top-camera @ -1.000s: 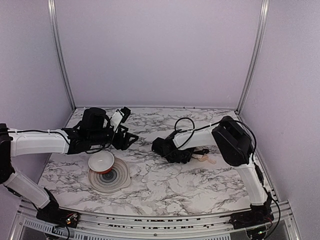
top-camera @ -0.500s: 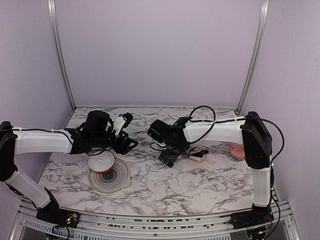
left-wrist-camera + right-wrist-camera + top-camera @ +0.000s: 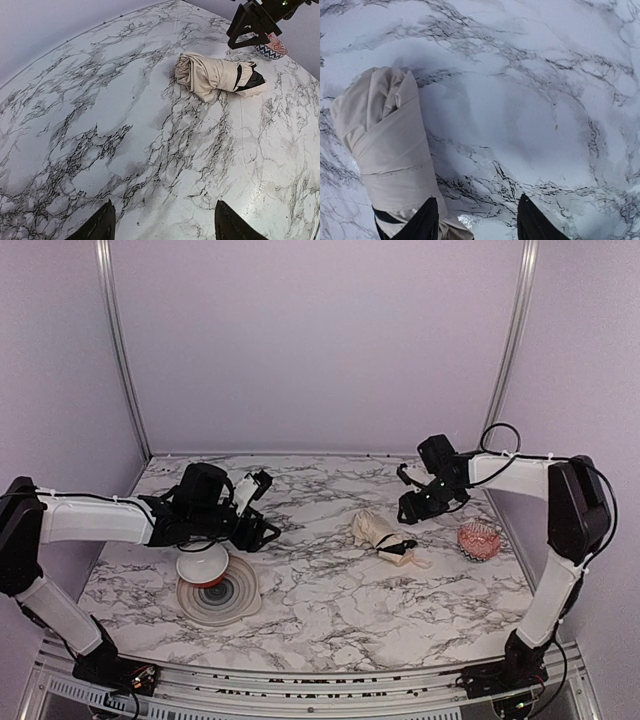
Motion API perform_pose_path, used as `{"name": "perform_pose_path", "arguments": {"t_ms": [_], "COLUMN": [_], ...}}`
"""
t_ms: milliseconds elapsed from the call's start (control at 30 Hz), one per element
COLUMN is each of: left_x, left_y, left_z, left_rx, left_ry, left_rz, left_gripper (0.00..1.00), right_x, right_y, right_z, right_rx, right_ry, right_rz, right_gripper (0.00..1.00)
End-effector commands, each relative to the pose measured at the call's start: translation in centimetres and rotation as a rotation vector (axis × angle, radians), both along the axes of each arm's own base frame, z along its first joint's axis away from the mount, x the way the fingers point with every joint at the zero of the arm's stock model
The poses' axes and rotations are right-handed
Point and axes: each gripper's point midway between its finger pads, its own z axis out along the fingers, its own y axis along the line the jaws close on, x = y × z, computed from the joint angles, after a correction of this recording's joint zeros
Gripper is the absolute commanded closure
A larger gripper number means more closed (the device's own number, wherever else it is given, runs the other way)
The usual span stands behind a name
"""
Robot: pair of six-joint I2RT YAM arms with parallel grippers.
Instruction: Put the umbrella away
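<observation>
The umbrella [image 3: 374, 530] lies rolled up, a bit right of the surface's [image 3: 330, 610] middle. The left gripper [image 3: 161, 227] and right gripper [image 3: 476, 222] are both apart, holding nothing. Best grab its fat middle softly.

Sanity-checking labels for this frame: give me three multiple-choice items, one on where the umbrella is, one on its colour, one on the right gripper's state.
1. Where is the umbrella? A propped against the back wall; B lying on the table, right of centre; C hanging off the near edge.
2. Its outer fabric is: A cream; B red; C blue.
3. The right gripper is: A shut on the umbrella; B shut on nothing; C open and empty.

Key: 1 B, the overhead view shows it flat on the table top. 2 A, both wrist views show cream cloth. 3 C, its wrist view shows the fingers apart, gripping nothing.
</observation>
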Motion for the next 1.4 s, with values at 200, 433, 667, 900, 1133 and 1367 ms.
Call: {"name": "perform_pose_path", "arguments": {"t_ms": [200,433,667,900,1133,1367], "left_x": [-1.3,-1.3,-1.3,-1.2,1.8,0.0], "left_y": [-5.1,-7.9,-10.1,-11.1,-12.7,-14.6], "left_z": [-2.6,-5.1,-7.1,-7.6,-8.8,-11.1], "left_rx": [0.006,0.019,0.03,0.033,0.102,0.132], "left_ry": [0.106,0.169,0.208,0.213,0.16,0.203], "left_rz": [-0.088,-0.119,-0.149,-0.17,-0.13,-0.209], "left_gripper": [0.33,0.33,0.37,0.44,0.62,0.67], "right_x": [-2.8,-6.1,-6.8,-4.6,-0.9,0.6], "right_y": [0.4,3.4,6.6,3.3,3.4,5.4], "right_z": [-6.6,-6.6,-6.5,-6.8,-6.7,-7.0], "right_rx": [-0.005,-0.008,0.009,-0.097,-0.055,-0.017], "right_ry": [0.158,0.138,0.11,0.05,-0.003,-0.005], "right_rz": [-0.069,-0.047,-0.016,-0.083,-0.084,-0.052], "right_gripper": [0.74,0.74,0.74,0.74,0.74,0.74]}}
